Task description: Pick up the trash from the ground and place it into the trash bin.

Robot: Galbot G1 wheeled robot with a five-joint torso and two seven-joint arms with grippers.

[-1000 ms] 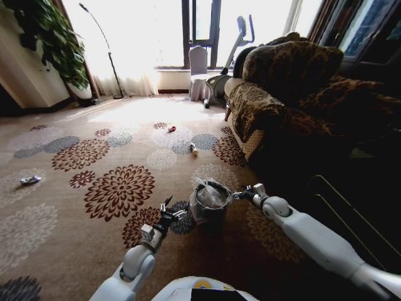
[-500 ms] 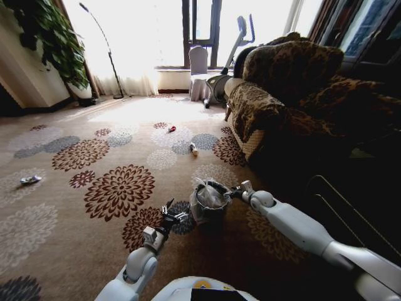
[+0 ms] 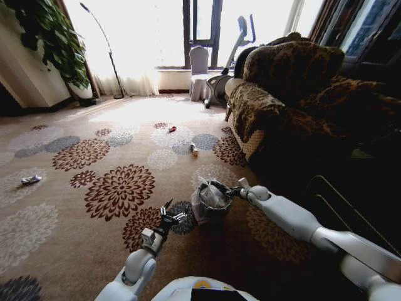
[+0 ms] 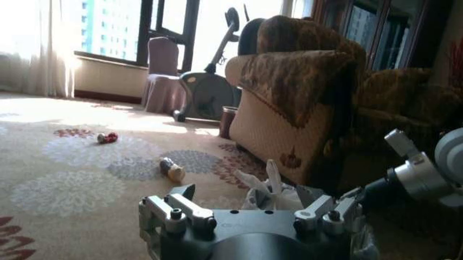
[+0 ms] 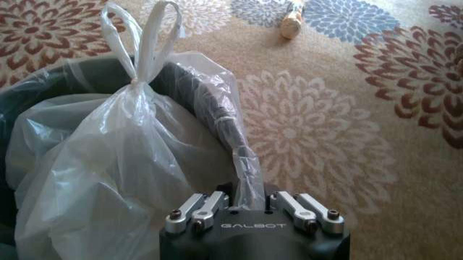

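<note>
Bin (image 3: 212,204) rim gripped by right pincer (image 3: 230,192).

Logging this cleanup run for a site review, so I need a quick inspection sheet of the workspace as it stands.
Surface: patterned floral carpet.
Job's things: trash bin, black with a plastic liner, holding a white knotted plastic bag. On the carpet farther off lie an orange-capped bottle, a small red scrap and a white scrap to the left.
Clutter: nothing seen beyond the litter.
Grippers: right gripper shut on the trash bin's rim; left gripper open, hanging beside the bin, holding nothing.
Cables: nothing seen.
Surroundings: brown sofa on the right, floor lamp, potted plant, exercise bike by the window.
</note>
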